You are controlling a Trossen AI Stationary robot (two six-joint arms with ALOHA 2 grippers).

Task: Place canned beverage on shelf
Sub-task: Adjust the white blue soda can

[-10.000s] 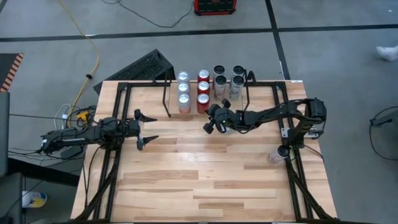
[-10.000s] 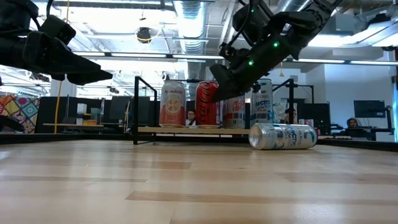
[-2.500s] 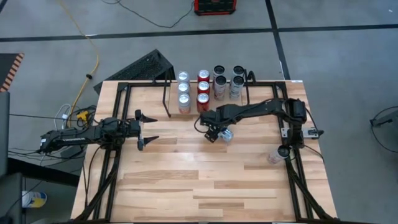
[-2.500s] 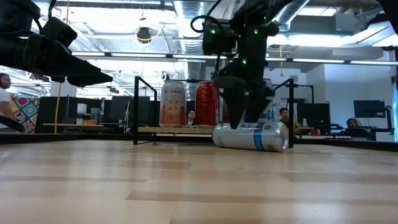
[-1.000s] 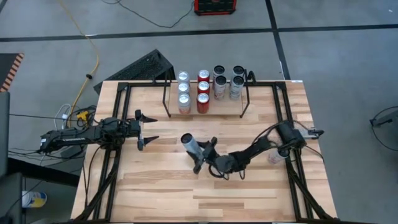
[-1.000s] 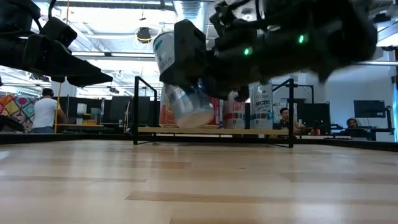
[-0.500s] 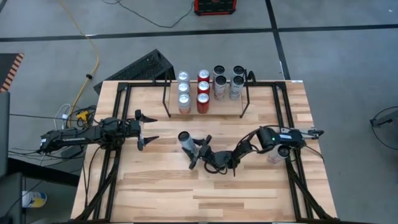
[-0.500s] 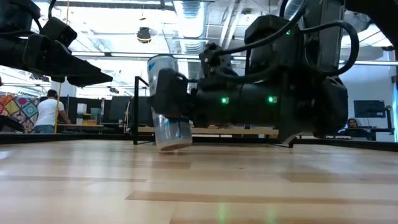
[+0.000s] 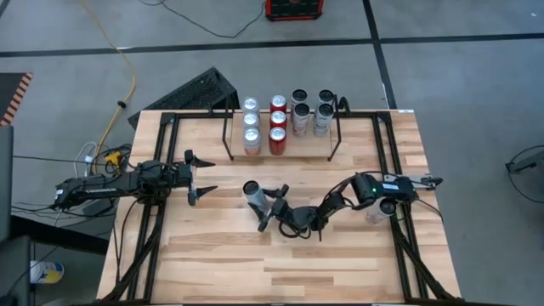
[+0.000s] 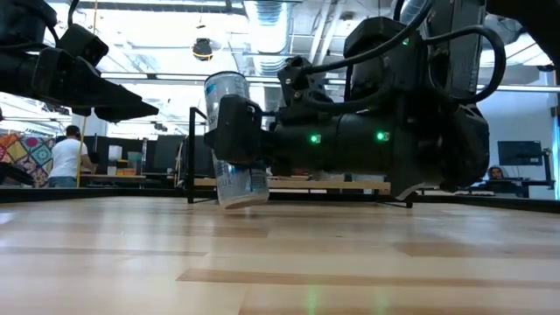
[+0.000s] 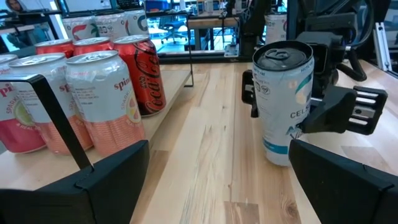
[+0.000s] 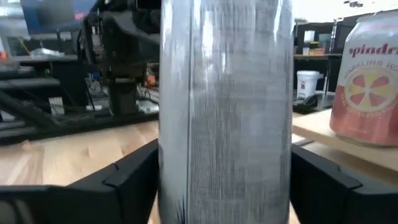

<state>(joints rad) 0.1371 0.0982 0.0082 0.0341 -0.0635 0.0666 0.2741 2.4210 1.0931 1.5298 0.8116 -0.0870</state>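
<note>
High view: the silver can (image 9: pixel 252 190) is held tilted just above the wood surface (image 9: pixel 221 255), well in front of the shelf (image 9: pixel 280 144) and between the arms. A second ago it was carried tilted in the air; it is still tilted now. The right tool (image 9: pixel 267 206) brackets it, while the left tool (image 9: pixel 201 176) waits released near the left rail.

Low view: the can (image 10: pixel 234 144) leans with the right tool (image 10: pixel 238 131) at its sides, holding it.

Left wrist view: the can (image 11: pixel 284 102) is held by the right tool, apart from the shelved cans (image 11: pixel 102 99).

Right wrist view: the can (image 12: pixel 225 106) fills the gap between the fingers (image 12: pixel 134 177). Still tilted, it probably needs an upright regrasp before shelving.
</note>
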